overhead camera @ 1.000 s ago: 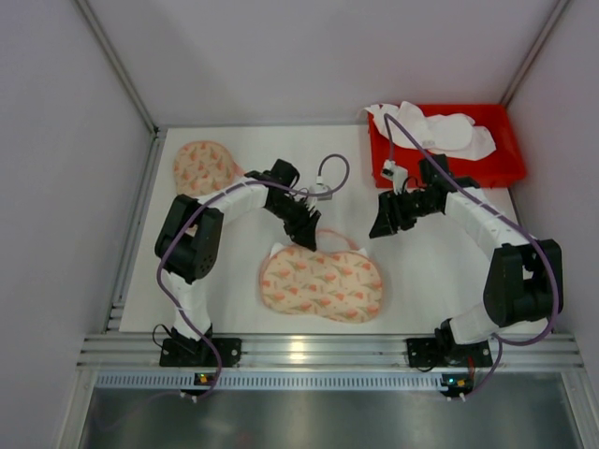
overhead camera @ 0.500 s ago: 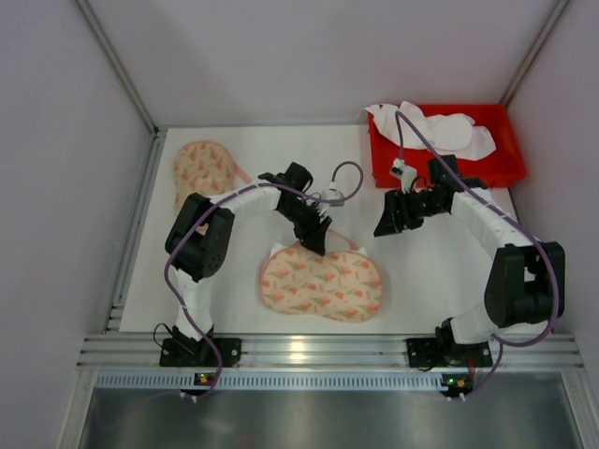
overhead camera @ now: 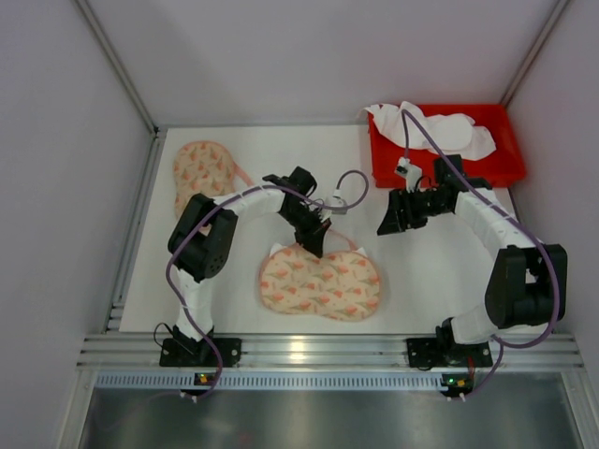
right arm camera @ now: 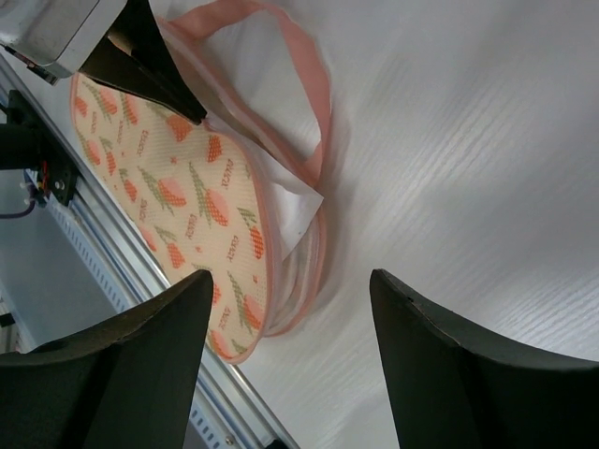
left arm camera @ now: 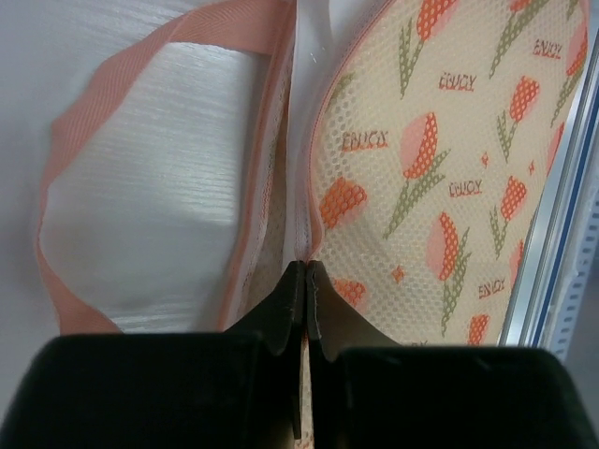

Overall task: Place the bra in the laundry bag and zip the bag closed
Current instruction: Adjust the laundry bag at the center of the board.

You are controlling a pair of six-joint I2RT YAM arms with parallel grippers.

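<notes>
Top external: two floral laundry bags (overhead camera: pixel 320 285) (overhead camera: pixel 203 166), one red bin (overhead camera: pixel 505 159)

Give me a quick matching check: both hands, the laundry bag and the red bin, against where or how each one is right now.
Column one:
1. left hand
2. right hand
3. laundry bag
4. red bin

Column two:
a. far right, white fabric inside
b. open, to the right of the laundry bag
c. flat near the front edge of the table
d. shut on the laundry bag's edge

Pairs: 1-d, 2-b, 3-c, 4-a.
</notes>
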